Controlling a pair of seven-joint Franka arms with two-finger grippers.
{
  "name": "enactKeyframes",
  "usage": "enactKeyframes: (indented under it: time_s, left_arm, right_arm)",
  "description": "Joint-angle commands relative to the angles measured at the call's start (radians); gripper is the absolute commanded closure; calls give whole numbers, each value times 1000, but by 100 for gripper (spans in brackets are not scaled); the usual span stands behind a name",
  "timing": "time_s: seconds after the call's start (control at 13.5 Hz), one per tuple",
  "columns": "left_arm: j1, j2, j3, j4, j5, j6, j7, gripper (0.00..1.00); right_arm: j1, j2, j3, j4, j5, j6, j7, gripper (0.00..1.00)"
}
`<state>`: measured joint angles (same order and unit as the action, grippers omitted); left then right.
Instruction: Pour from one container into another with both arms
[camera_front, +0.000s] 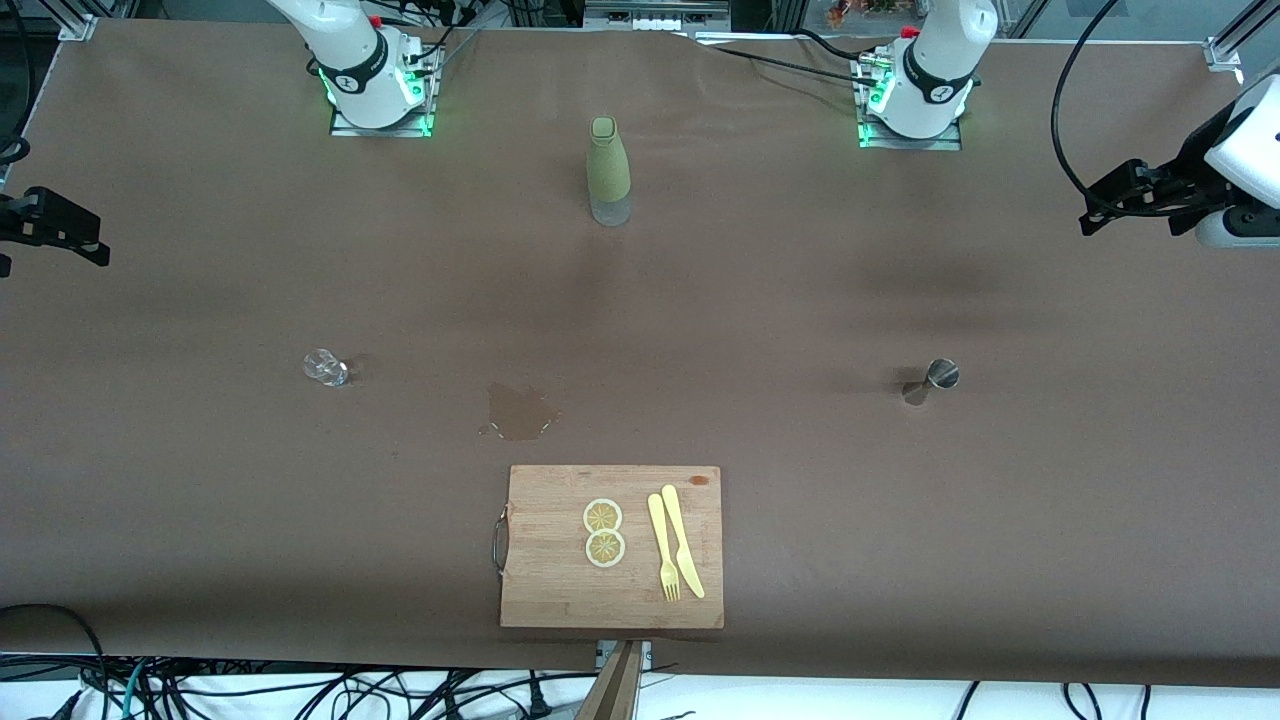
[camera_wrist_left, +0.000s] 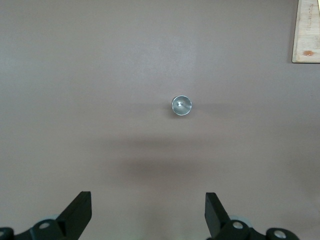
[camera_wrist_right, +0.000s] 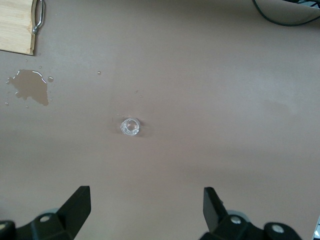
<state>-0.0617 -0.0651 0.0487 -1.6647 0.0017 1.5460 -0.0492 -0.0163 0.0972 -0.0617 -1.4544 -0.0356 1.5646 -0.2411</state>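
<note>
While apart: one jigger (camera_front: 941, 374), one cup (camera_front: 325, 367).

The jigger (camera_front: 938, 376) stands alone on bare brown table (camera_front: 1050, 480); every clock direction around it is free, and the left gripper (camera_wrist_left: 148, 212), high over it with fingers spread wide, has an unblocked drop. The glass cup (camera_front: 325, 368) is as open; the right gripper (camera_wrist_right: 146, 210), spread wide too, hangs above it. From the cup, a wet spill (camera_front: 518, 412) lies toward 3 o'clock in the front view. The cutting board (camera_front: 612, 546) sits at 6 o'clock of table centre, the green bottle (camera_front: 608, 172) at 12, probably the only tall obstacle.
</note>
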Motion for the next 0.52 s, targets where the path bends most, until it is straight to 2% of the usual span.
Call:
enactKeyframes:
  time_s: [0.0,0.44]
  left_arm:
    - [5,-25,-4,-23,24,0,25,0]
    - [7,-27,-6,-26,18,0,26,0]
  right_arm:
    - [-2,1,2,8,-9,-8,5,0]
    - [-4,1,0,8,-7,-8,-1,0]
